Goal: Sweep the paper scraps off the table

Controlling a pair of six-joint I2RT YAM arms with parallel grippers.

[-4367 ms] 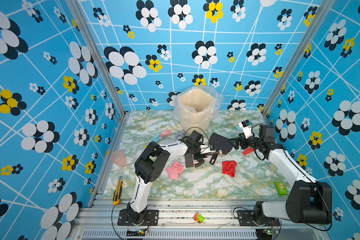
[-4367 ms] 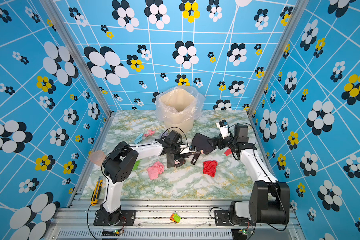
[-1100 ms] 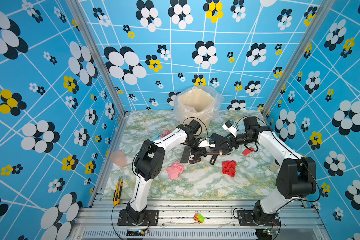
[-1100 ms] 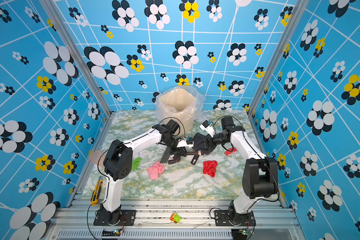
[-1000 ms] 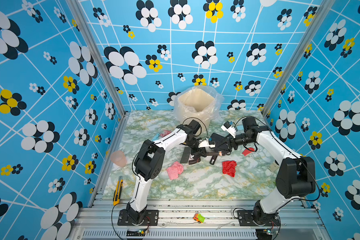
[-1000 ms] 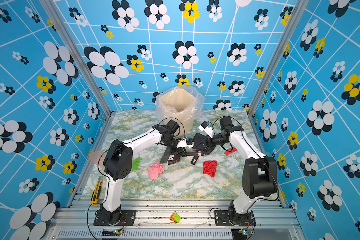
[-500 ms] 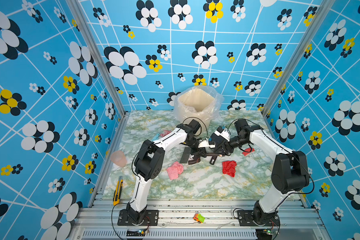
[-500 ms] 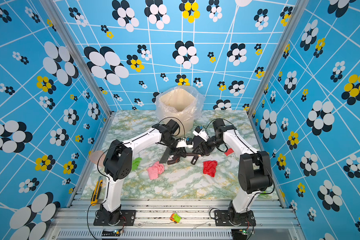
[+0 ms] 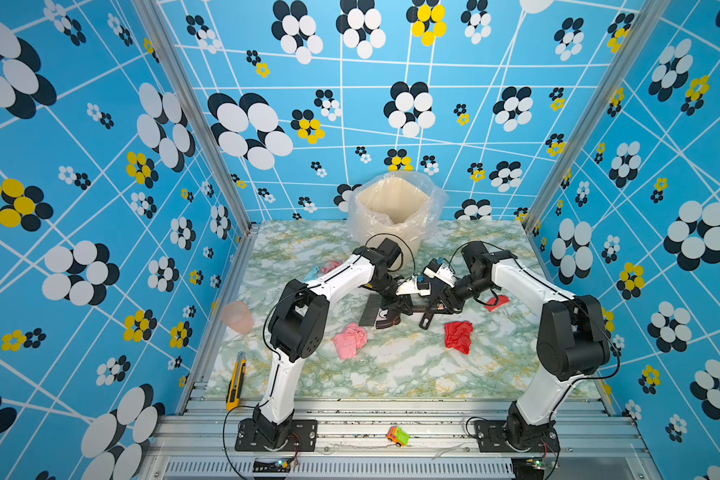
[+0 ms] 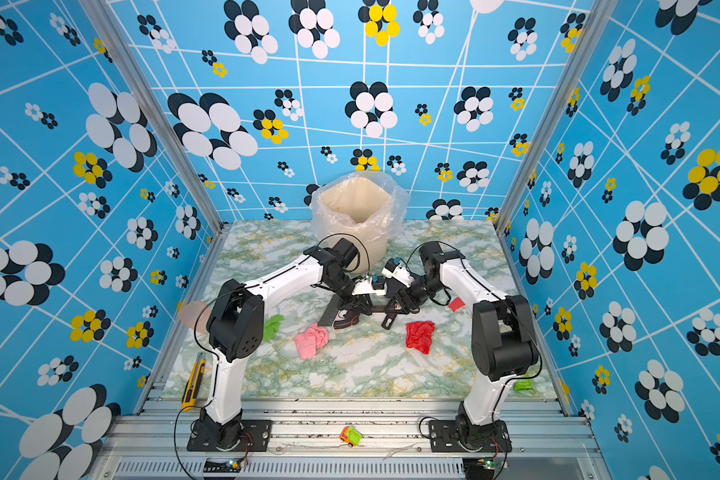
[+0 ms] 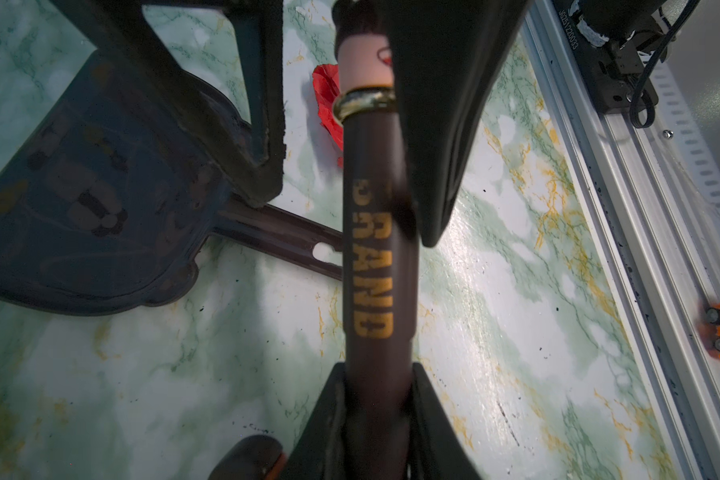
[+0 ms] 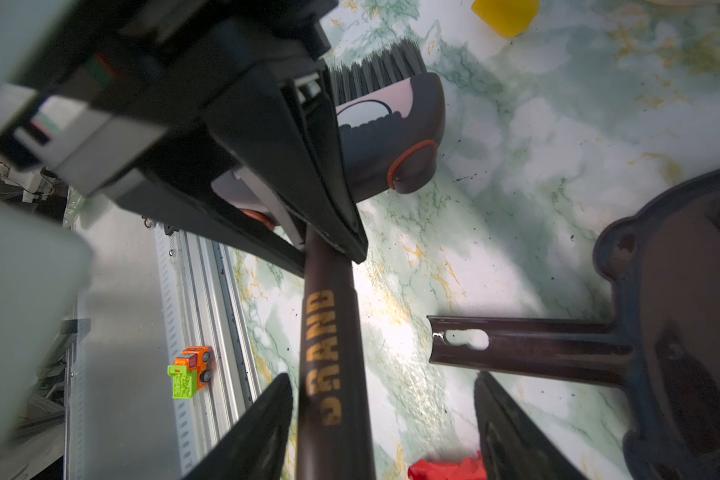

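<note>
the worktop (image 9: 391, 374) carries every scrap i can see, so the sweeping looks barely begun. nothing shows inside the bin (image 9: 395, 228) at the rear, though its depth is partly hidden. both arms meet mid-worktop over the tools.

the dustpan (image 11: 88, 199) lies flat, held by nobody, its handle reaching toward the brush (image 9: 381, 318). the left end effector (image 11: 377, 374) is pressed together on the brush handle. the right end effector (image 12: 381, 376) is spread, fingers either side of that same handle, one just beside it, the other apart, gripping nothing. my guess is that the step in hand is settling who holds the brush. picking up the pan and all the sweeping are left.

scraps: a red wad (image 9: 458, 336) and a pink wad (image 9: 350, 340) lie near the tools, on the front side. a small red scrap (image 9: 495, 302) sits by the right arm and a green wad (image 10: 273, 326) by the left elbow. a pink bit (image 9: 331, 265) and a light blue bit (image 9: 312, 274) lie behind the left arm. a yellow bit (image 12: 504, 12) lies beyond the bristles.

around: a cup (image 9: 237, 318) at the left edge, a knife (image 9: 235, 380) front left, a packet (image 10: 522, 382) front right and a toy car (image 9: 397, 436) on the front rail. the crowded arms hinder each other, and the left arm lies between the brush and the green and rear scraps. the cup, knife and packet should be swept around.
</note>
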